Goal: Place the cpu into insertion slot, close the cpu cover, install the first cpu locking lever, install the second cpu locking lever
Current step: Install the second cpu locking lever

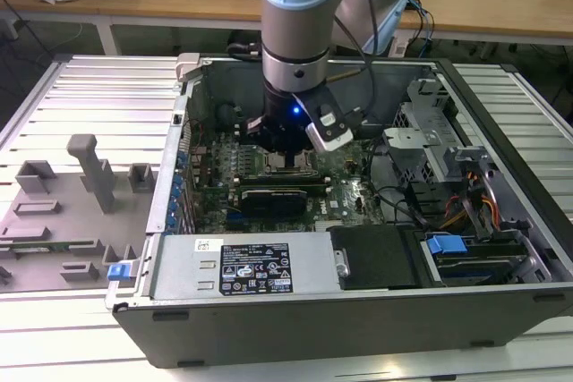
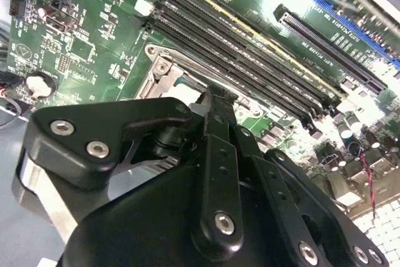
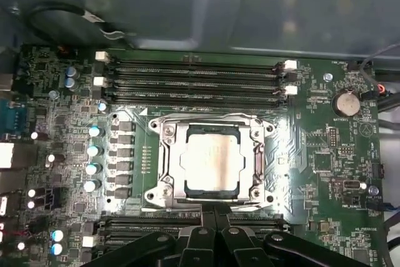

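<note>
Open computer case (image 1: 501,301) lay on a ribbed table (image 1: 98,96), holding a green motherboard (image 3: 56,148). Seated in the insertion slot (image 3: 167,130): the cpu (image 3: 209,164), flat, square, pale silver-beige, framed by the closed silver-grey cpu cover (image 3: 256,154). Hung just over the socket's edge: black gripper (image 3: 215,212), fingertips pressed together, pinching nothing.

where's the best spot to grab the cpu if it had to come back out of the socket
Probably not graspable yet: the cpu lies flat in the insertion slot with the cpu cover closed over its edges, only its pale top showing through the window. Once uncovered, come straight down from above and pinch two opposite side edges.
</note>
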`<action>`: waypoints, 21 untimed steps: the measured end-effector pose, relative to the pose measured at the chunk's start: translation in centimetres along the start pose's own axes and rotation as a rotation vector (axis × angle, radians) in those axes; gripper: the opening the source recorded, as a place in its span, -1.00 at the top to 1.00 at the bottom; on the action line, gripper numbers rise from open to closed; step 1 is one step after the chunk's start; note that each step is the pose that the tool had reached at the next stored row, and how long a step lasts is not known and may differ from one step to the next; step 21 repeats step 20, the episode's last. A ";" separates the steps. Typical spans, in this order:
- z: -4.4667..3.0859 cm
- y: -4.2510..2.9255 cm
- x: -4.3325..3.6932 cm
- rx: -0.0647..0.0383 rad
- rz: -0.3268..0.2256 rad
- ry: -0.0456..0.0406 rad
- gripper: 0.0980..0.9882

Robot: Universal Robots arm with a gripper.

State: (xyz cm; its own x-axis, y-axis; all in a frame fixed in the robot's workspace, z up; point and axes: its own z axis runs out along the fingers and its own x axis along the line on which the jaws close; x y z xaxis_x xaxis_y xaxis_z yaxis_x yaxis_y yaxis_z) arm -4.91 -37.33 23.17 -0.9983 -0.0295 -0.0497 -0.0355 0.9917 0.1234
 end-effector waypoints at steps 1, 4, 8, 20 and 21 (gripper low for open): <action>0.04 0.34 -0.04 0.007 0.000 0.0004 0.98; 0.18 1.39 -0.11 0.011 0.000 0.0005 0.98; 0.09 2.02 -0.15 0.011 -0.001 0.0004 0.98; -1.86 2.80 -0.28 0.012 -0.001 0.0005 0.98; -1.86 2.80 -0.28 0.012 -0.001 0.0005 0.98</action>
